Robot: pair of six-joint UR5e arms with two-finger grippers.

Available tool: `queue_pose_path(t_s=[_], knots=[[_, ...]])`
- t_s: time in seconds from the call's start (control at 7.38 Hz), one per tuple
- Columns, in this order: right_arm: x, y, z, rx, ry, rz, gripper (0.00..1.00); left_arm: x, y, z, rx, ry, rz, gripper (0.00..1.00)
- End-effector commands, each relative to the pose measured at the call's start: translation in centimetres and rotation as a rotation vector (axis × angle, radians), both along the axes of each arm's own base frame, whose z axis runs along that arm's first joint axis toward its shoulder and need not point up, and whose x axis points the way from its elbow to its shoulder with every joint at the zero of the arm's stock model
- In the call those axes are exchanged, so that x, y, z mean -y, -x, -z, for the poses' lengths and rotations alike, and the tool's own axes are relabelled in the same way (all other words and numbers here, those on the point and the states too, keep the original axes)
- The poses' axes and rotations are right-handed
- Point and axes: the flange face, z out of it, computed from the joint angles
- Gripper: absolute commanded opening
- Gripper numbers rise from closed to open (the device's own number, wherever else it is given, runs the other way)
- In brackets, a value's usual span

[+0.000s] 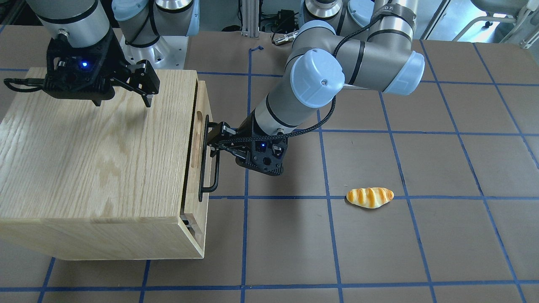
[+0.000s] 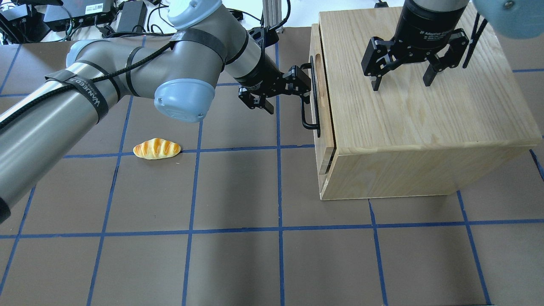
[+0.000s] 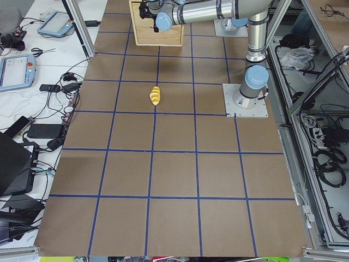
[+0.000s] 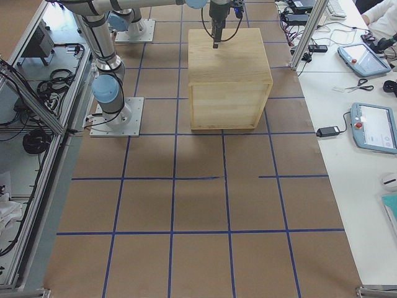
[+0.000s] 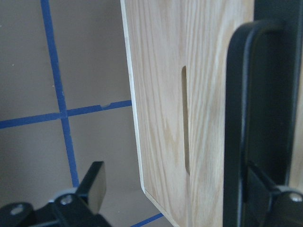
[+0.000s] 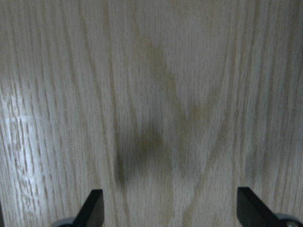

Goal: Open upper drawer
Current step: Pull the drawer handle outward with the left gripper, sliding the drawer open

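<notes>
The upper drawer (image 1: 205, 101) of the light-oak cabinet (image 1: 92, 160) stands out a narrow gap from the cabinet body; it also shows in the overhead view (image 2: 316, 51). Its front carries a long black bar handle (image 1: 203, 168) and an oblong slot. My left gripper (image 1: 214, 139) is at that handle (image 2: 309, 114). In the left wrist view the fingers (image 5: 97, 182) stand wide apart, one by the bar (image 5: 236, 118) and the other off to the side, so it is open. My right gripper (image 2: 399, 80) is open and empty just above the cabinet top.
A toy bread roll (image 1: 369, 197) lies on the brown table (image 1: 421, 252), on a blue grid line, well away from the cabinet. My left arm stretches high above the table between its base and the drawer front.
</notes>
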Motion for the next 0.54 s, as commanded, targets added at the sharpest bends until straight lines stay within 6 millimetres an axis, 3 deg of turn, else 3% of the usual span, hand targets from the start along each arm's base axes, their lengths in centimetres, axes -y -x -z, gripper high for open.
queue_pose_path(t_s=[0.0,0.41], knots=[[0.0,0.0,0.0,0.0,0.0,0.0,1.0,0.7,-4.1,0.6,0.066,0.014,-0.039,1.0],[0.0,0.0,0.0,0.0,0.0,0.0,1.0,1.6,-13.1,-1.1,0.096,-0.069,-0.176,1.0]])
